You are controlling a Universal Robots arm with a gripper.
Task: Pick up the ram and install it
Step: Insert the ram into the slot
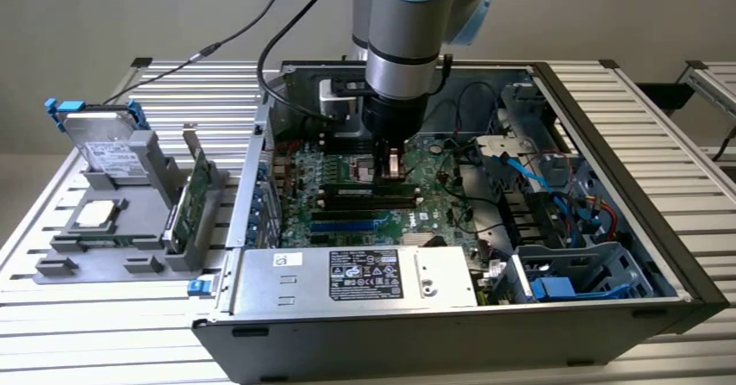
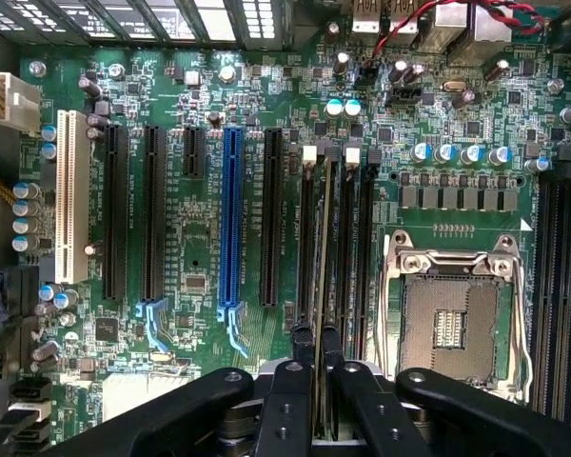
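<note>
We see the gripper (image 2: 317, 335) down inside the open computer case (image 1: 630, 157), directly above the motherboard (image 2: 200, 248); its two black fingers (image 2: 290, 400) are drawn close together and pinch the ram (image 2: 319, 249) between them. The ram shows edge-on as a thin strip; it runs lengthwise along the bank of black memory slots (image 2: 348, 238) on the motherboard, parallel to them and over one of the middle slots. We cannot tell whether its lower edge already touches the slot or hangs just above it.

On the motherboard, the empty processor socket (image 2: 452, 324) with its silver frame lies just beside that bank of slots; on the bank's other side stand a long blue slot (image 2: 231, 219), several black expansion slots, and farther off a white slot (image 2: 72, 195).

In the exterior view the arm (image 1: 402, 58) comes straight down onto the middle of the motherboard; the silver power supply (image 1: 357, 277) with its label sits just beside the motherboard's near edge.

Well apart from the motherboard, outside the case toward the exterior view's left, a grey tray (image 1: 69, 269) rests on the slatted table (image 1: 115, 333); it holds a hard drive (image 1: 109, 148) standing tilted, a square silver processor chip (image 1: 98, 214), and a taller green card (image 1: 198, 187) standing on edge.
</note>
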